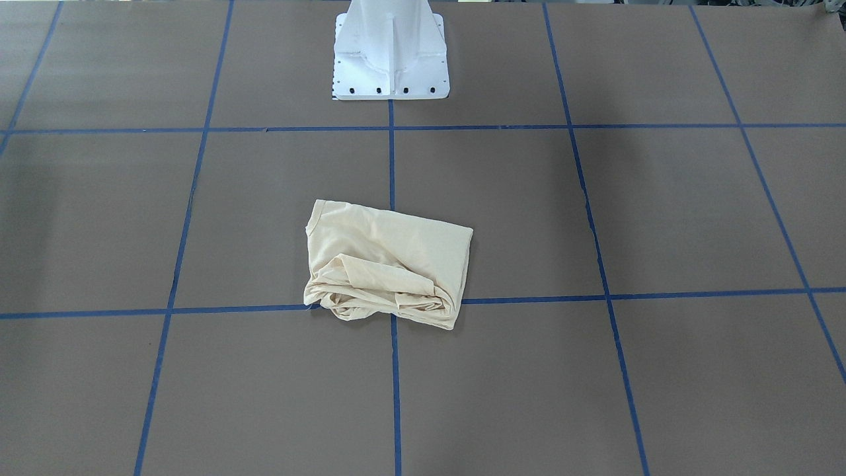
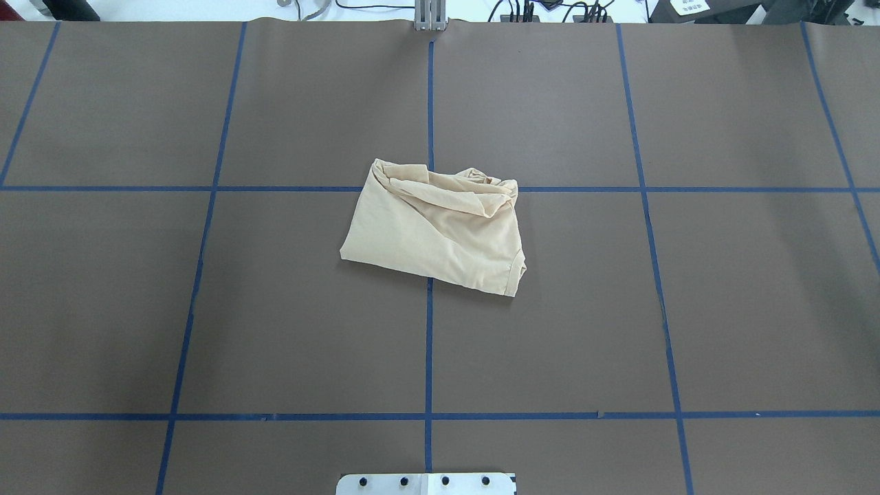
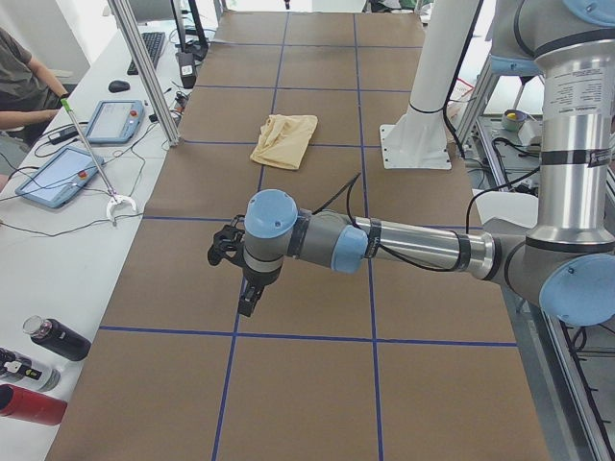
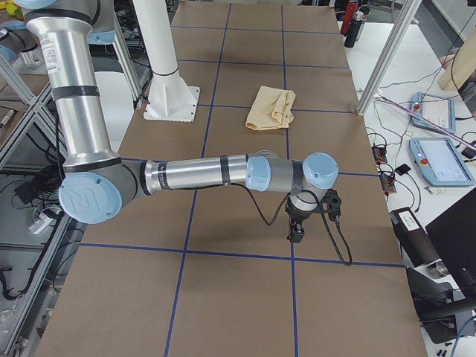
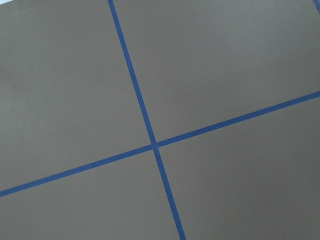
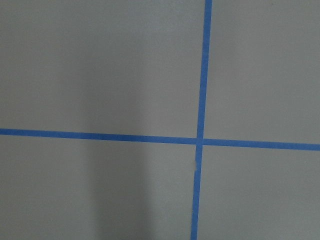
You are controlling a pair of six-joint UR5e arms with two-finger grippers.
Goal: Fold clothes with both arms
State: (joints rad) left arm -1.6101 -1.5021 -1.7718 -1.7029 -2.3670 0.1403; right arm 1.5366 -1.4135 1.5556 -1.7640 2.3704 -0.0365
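Note:
The cream-yellow T-shirt (image 2: pixel 435 225) lies folded into a small bundle at the middle of the brown table, plain side up, print hidden. It also shows in the front view (image 1: pixel 386 263), the left side view (image 3: pixel 284 139) and the right side view (image 4: pixel 271 108). My left gripper (image 3: pixel 248 298) hangs above the table far from the shirt, toward the table's left end. My right gripper (image 4: pixel 297 230) hangs far from it toward the right end. I cannot tell whether either is open or shut. Both wrist views show only bare table and blue tape lines.
The white pedestal base (image 1: pixel 391 49) stands behind the shirt on the robot's side. Blue tape (image 2: pixel 429 344) marks a grid on the table. Tablets (image 3: pixel 60 175), cables and bottles (image 3: pixel 53 338) lie on the white bench along the far edge.

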